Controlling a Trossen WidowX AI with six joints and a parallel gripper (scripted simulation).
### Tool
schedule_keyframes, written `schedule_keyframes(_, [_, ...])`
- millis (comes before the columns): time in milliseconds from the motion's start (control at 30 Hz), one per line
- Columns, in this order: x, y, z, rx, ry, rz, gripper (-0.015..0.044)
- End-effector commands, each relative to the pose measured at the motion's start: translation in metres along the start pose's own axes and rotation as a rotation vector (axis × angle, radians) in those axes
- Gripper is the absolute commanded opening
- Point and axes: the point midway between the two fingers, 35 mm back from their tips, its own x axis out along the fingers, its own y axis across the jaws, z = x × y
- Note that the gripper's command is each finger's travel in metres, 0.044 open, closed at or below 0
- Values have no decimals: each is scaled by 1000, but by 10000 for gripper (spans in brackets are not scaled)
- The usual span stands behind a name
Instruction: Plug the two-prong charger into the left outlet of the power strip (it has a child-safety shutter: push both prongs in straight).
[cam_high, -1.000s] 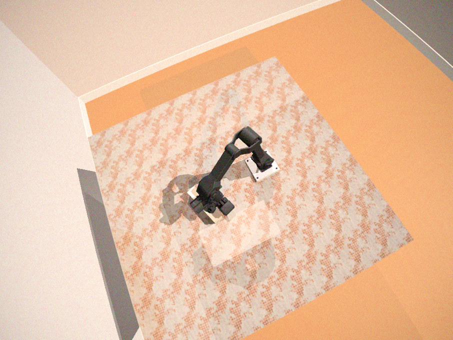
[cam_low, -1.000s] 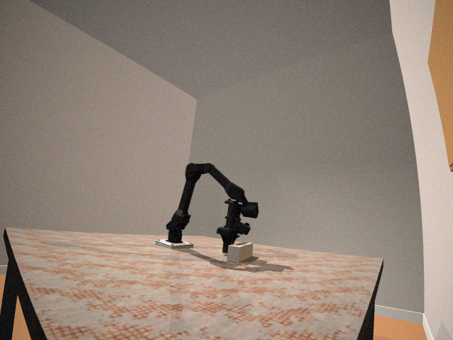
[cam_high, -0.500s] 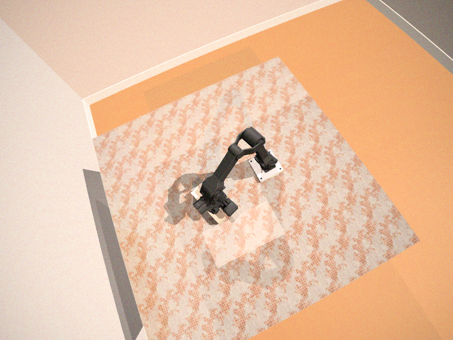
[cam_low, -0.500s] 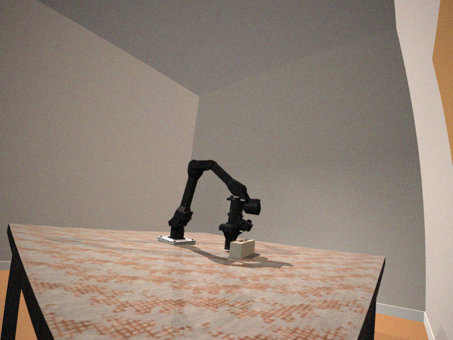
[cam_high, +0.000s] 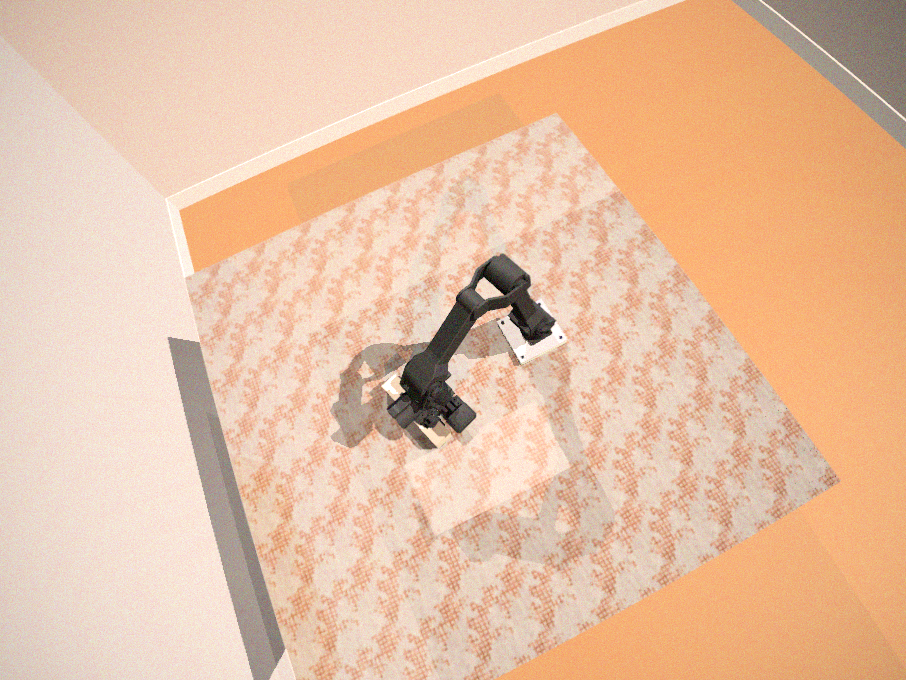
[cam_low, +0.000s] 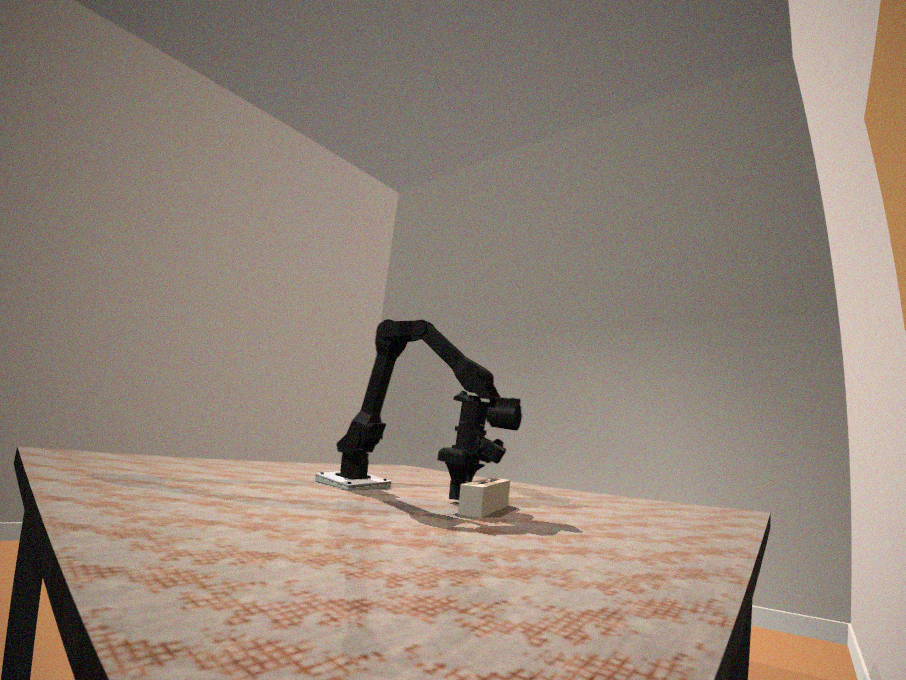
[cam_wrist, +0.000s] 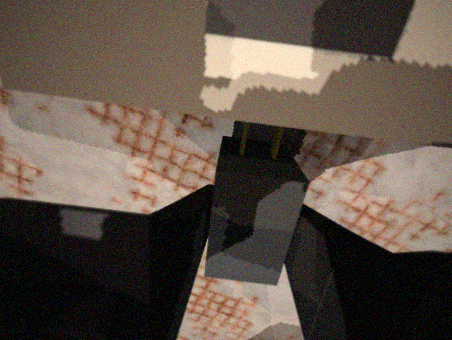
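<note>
The power strip (cam_high: 441, 437) (cam_low: 472, 501) (cam_wrist: 85, 55) is a beige block on the table, with dark patches on its top face. My gripper (cam_low: 454, 496) (cam_wrist: 245, 197) is shut on the charger, low beside the strip's side in the exterior view. The charger (cam_wrist: 245, 262) is a dark grey block between the fingers in the wrist view. Its two thin yellow prongs (cam_wrist: 243, 141) (cam_wrist: 277, 144) point toward the strip, their far ends at its lower edge in that view. I cannot tell whether they touch it. No outlet openings can be made out. The arm hides the charger in the top view.
The arm's white base plate (cam_high: 543, 352) (cam_low: 335, 479) stands behind the gripper on the patterned table (cam_high: 658, 439) (cam_low: 307, 578). The arm arches from it over the strip. Shadows of the arm fall across the strip and table.
</note>
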Motion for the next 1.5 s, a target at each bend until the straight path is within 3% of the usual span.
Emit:
schedule_keyframes(0, [0,0,1,-2,-2,-4,0])
schedule_keyframes(1467, [-1,-1,5,-2,-2,-4,0])
